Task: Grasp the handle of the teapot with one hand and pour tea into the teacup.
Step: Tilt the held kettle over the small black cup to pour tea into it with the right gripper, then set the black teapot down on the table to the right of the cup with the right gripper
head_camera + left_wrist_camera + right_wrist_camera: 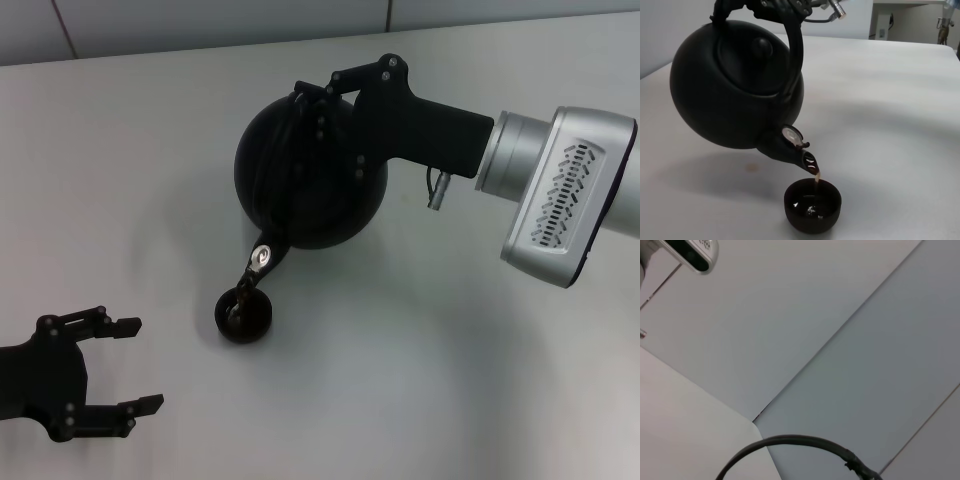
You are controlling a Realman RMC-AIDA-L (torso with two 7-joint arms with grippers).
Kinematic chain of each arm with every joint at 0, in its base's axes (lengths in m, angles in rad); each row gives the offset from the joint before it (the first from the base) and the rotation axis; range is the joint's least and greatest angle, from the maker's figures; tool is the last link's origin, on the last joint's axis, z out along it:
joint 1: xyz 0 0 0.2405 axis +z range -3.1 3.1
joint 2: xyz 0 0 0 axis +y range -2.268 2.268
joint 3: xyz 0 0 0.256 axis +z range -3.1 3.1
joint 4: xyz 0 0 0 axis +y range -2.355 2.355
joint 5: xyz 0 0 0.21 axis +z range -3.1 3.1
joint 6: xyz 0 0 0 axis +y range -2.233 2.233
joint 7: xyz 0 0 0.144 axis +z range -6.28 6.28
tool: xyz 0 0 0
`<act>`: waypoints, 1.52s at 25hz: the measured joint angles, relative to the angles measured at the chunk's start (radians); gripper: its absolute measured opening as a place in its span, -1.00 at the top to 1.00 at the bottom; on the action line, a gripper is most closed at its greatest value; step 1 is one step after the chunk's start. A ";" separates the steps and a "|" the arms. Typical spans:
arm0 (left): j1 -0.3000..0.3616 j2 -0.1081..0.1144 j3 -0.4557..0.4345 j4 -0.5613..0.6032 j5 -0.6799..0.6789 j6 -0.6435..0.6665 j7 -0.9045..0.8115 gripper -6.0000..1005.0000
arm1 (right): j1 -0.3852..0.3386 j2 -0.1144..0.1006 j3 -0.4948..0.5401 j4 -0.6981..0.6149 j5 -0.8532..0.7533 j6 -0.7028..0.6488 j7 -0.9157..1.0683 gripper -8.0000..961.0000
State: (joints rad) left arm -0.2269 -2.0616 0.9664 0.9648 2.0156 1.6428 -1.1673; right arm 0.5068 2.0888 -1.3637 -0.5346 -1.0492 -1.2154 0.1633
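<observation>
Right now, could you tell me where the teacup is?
The teacup stands on the table directly under the tilted teapot spout, just ahead of the idle left gripper.

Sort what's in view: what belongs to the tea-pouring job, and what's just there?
In the job: teapot, tilted; its handle, held by right gripper; teacup, catching tea.

Just there: left gripper, open, idle beside the cup; table.

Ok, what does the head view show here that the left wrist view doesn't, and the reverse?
Only the head view shows the left tool, open and idle near the table's near-left, and the right arm's silver wrist. Only the left wrist view shows the tea stream falling from the spout. Both show the tilted teapot, held by its handle, over the teacup.
</observation>
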 joint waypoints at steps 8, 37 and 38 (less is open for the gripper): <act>0.000 0.000 0.000 0.000 0.000 -0.002 0.000 -0.72 | -0.021 0.003 0.000 0.011 0.009 -0.005 0.011 0.82; 0.009 0.000 0.000 -0.002 0.000 0.003 0.000 -0.72 | -0.062 -0.007 0.031 0.190 0.462 -0.089 0.218 0.82; 0.009 0.000 0.000 -0.002 0.000 0.003 0.001 -0.72 | -0.062 -0.007 0.040 0.192 0.463 -0.078 0.249 0.82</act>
State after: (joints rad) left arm -0.2178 -2.0616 0.9664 0.9633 2.0156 1.6457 -1.1662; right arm 0.4443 2.0818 -1.3232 -0.3425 -0.5860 -1.2933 0.4119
